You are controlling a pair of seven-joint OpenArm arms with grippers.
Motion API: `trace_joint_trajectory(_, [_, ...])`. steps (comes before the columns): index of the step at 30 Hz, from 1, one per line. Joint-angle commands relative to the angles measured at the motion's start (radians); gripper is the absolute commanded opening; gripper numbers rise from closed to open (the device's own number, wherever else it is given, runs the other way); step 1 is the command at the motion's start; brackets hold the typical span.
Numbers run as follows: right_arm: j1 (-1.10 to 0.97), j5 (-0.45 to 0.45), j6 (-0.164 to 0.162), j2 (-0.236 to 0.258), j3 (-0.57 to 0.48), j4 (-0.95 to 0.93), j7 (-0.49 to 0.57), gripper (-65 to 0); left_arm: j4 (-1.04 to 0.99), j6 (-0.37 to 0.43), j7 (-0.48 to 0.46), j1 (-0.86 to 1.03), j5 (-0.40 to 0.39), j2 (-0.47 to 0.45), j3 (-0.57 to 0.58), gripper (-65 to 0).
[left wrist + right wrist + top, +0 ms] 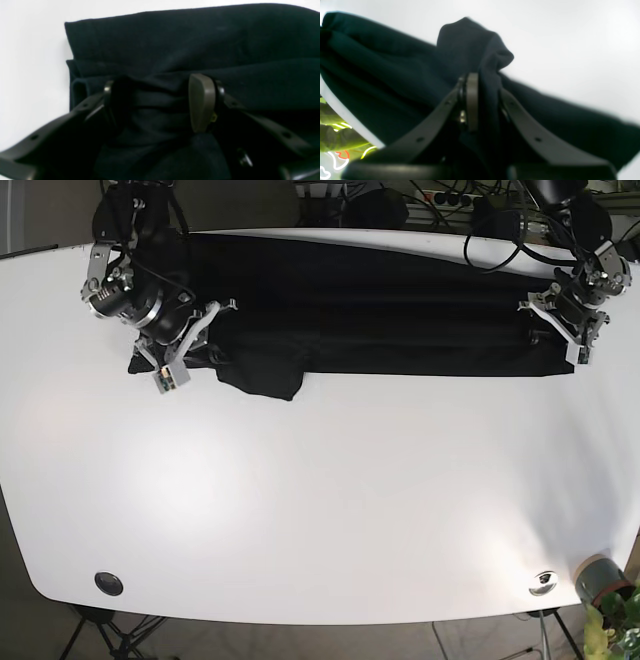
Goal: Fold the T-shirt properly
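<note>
T-shirt (380, 320): dark band along far edge of tabletop (320, 490), partly folded. Right gripper (485, 100) fingers clamped on bunched fabric; left gripper (160, 102) fingers part-open over the fabric. Judged mid-fold: next, carry only the right gripper's end, then let go.

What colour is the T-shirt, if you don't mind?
Plain black T-shirt, clearest in the base view.

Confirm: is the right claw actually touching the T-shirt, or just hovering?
Touching. The right wrist view shows the right claw with dark T-shirt fabric pinched between its fingers, a bunched fold sticking up above them.
</note>
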Motion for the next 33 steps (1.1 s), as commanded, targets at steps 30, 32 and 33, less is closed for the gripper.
trace_joint_trajectory(30, [-0.235, 0.140, 0.007, 0.003, 0.197, 0.018, 0.021, -60.2, -0.023, 0.003, 0.040, 0.007, 0.027, -0.045, -0.002, -29.9])
trace_joint_trajectory(32, [-0.247, 0.142, 0.010, 0.000, 0.221, -0.010, 0.021, -60.2, -0.023, 0.003, 0.040, 0.007, 0.027, -0.045, -0.002, -29.9])
trace_joint_trajectory(33, [-0.250, 0.142, 0.012, 0.000, 0.232, -0.030, 0.021, -60.2, -0.023, 0.003, 0.040, 0.007, 0.027, -0.045, -0.002, -29.9])
